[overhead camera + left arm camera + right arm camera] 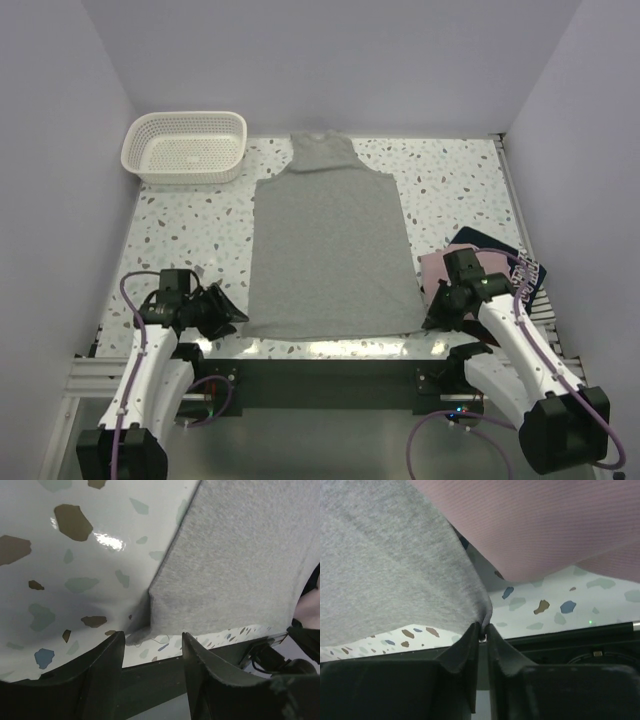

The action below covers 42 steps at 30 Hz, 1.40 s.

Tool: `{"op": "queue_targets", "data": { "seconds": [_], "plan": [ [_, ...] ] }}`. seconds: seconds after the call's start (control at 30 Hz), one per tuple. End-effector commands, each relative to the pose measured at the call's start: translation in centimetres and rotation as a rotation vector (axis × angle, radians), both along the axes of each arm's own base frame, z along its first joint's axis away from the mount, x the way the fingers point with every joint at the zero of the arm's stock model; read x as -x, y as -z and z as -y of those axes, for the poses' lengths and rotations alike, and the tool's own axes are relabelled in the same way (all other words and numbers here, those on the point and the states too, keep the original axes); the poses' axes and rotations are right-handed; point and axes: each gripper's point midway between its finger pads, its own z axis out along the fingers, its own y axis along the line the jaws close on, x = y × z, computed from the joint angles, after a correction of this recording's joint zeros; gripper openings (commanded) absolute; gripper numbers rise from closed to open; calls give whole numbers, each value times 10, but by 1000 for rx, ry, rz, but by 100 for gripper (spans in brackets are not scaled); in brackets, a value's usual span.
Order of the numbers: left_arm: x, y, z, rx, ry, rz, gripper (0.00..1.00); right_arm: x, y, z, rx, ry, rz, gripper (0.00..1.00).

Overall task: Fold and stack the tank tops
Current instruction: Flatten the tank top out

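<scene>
A grey top (pixel 325 245) lies flat in the middle of a speckled table (pixel 180 220). Its long axis runs away from you: the hem is along the near edge by the arm bases and the neck is at the far side. The hem runs left to right, with one pincer at each end.

The left pincer (pixel 152 640) sits at the near-left hem corner with its jaws standing wide and nothing between them. In the left wrist view the corner lies just ahead of the fingertips, slightly lifted off the table, with the rest of the cloth spreading up and to the right. It does not appear to touch either finger. The left arm is bent low, its wrist pointing inward toward the cloth.

The right pincer (pixel 482 630) is at the near-right hem corner, jaws narrow and pinching a small peak of grey cloth at the very tips. The right arm reaches in from the right, its wrist low over the near edge.

A pink top (pixel 432 268) lies on a navy top (pixel 480 238) just behind the right pincer, beside the grey one. A white basket (pixel 135 140) sits at the far left, well apart.

For a fold, only one corner is held. The left pincer is nearest the free corner and, by my judgement, needs a short move forward to close on it.
</scene>
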Motion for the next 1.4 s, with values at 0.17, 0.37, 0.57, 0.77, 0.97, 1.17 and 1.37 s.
{"op": "queue_targets", "data": {
  "seconds": [0.17, 0.37, 0.57, 0.77, 0.97, 1.17, 1.37],
  "plan": [
    [-20, -40, 8, 4, 105, 149, 59, -4, -31, 9, 51, -14, 30, 44],
    [-89, -81, 0, -34, 53, 307, 58, -40, -76, 2, 39, -52, 207, 50],
    [-185, -101, -20, -140, -14, 421, 55, -86, -100, -93, -9, -212, 408, 49],
    [-233, -151, -46, -298, -16, 514, 53, -86, -104, -246, 23, -481, 508, 45],
    [-239, -222, -82, -423, -159, 590, 55, -43, -95, -366, -64, -678, 508, 33],
    [-242, -264, -80, -373, -202, 655, 55, 3, -63, -422, -75, -787, 455, 30],
    [-243, -271, -75, -341, -188, 673, 55, 15, -38, -442, -45, -815, 428, 27]
  ]
}}
